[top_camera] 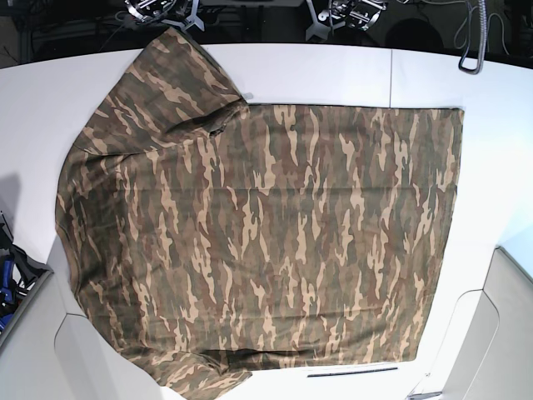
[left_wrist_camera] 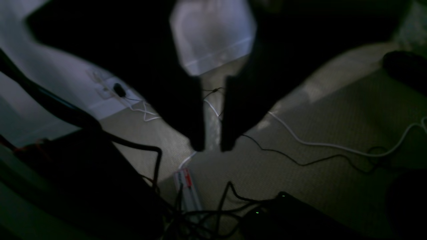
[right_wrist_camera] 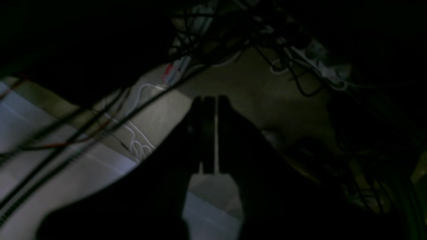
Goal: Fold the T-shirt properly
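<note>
- The left tool (left_wrist_camera: 209, 146) hangs off the surface over carpeted floor (left_wrist_camera: 300, 133) strewn with cables (left_wrist_camera: 333, 146); its two dark fingers stand with only a slim gap between them and pinch nothing.
- The right tool (right_wrist_camera: 210, 100) also points at the floor, among a tangle of cables (right_wrist_camera: 233, 36); its fingers are pressed almost together, with nothing held.
- In the base view only the arm bases show, at the far edge of the surface beyond the T-shirt (top_camera: 266, 242): one toward the left, one right of centre. Neither tool is over the cloth.
- The T-shirt lies spread flat on the white surface (top_camera: 425, 75), covering most of it. One sleeve (top_camera: 166, 75) reaches toward the arm bases; the other sleeve (top_camera: 200, 379) lies at the shirt's opposite side, at the near edge. The straight hem (top_camera: 460, 233) is on the side away from the sleeves.
- I judge that folding has not begun: no edge is doubled over.
- Risk: the near sleeve sits close to the rim of the surface, so a pull there could drag cloth over the edge.
- Risk: nearly shut fingers brought down on flat cloth would push and rumple it, not pinch it; they need to spread first.
- Risk: a grip through only the top layer would lift it off the under layer and spoil an even fold.
</note>
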